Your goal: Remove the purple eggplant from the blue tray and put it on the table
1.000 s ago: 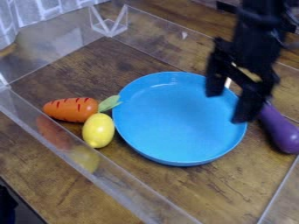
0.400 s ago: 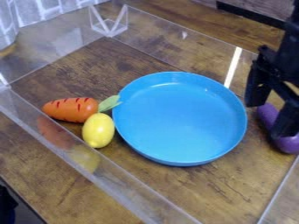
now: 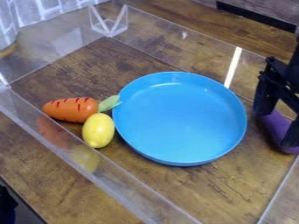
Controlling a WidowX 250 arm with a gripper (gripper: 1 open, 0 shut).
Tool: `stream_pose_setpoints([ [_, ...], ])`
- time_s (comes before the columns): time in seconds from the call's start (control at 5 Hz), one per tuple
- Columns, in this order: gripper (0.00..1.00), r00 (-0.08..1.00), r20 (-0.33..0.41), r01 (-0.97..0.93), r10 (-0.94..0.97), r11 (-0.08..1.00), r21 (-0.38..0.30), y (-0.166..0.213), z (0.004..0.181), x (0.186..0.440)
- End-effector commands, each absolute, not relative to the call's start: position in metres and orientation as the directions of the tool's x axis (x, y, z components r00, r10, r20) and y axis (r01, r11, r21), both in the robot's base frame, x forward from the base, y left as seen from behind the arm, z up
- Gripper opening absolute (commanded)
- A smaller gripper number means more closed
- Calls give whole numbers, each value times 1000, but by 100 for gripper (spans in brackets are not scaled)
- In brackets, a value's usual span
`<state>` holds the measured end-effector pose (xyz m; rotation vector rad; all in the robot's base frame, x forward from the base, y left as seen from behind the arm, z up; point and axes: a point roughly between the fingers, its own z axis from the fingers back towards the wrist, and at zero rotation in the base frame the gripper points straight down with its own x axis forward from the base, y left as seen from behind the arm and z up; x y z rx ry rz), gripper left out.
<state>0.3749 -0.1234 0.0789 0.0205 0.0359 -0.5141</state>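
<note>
Hovering at right frame edge: gripper [image 3: 278, 98], jaws spread wide, holding nothing, just above purple eggplant [image 3: 281, 134]. Eggplant on table [image 3: 176, 39], just right of blue tray [image 3: 181, 118], outside rim. Left of tray: carrot [image 3: 72, 108], lemon [image 3: 98, 130].

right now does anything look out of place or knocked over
Nothing stands out. The blue tray sits flat and empty, the carrot and lemon lie beside it, and the eggplant rests on the table under the open gripper.
</note>
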Motion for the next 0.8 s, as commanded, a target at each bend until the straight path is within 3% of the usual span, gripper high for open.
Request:
stream_pose_setpoints([
  [0.0, 100, 850, 12, 526, -527, 850, 20, -120, 89, 385],
  [0.2, 100, 830, 8, 558, -558, 830, 17, -116, 83, 386],
  [0.4, 0, 831, 4, 557, -557, 831, 16, -118, 73, 388],
  [0.6, 0, 838, 16, 545, -546, 838, 25, -111, 77, 386],
])
